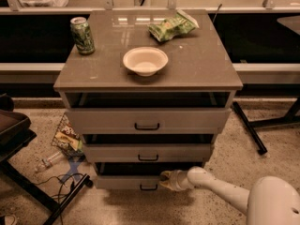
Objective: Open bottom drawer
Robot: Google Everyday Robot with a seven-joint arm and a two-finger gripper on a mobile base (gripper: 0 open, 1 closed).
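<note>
The cabinet (147, 78) has three grey drawers, all pulled out a little. The bottom drawer (126, 182) is the lowest and narrowest, with a small black bar handle (148, 187) on its front panel. My gripper (166, 178) is at the top edge of the bottom drawer's front, just right of and above the handle, at the end of my white arm (220, 191) that reaches in from the lower right. A dark gap shows above the bottom drawer front.
A green can (82, 35), a white bowl (145, 60) and a green chip bag (172, 26) sit on the cabinet top. Snack bags (67, 137), a bottle (48, 162) and cables lie on the floor at left. A black stand leg (249, 127) is on the right.
</note>
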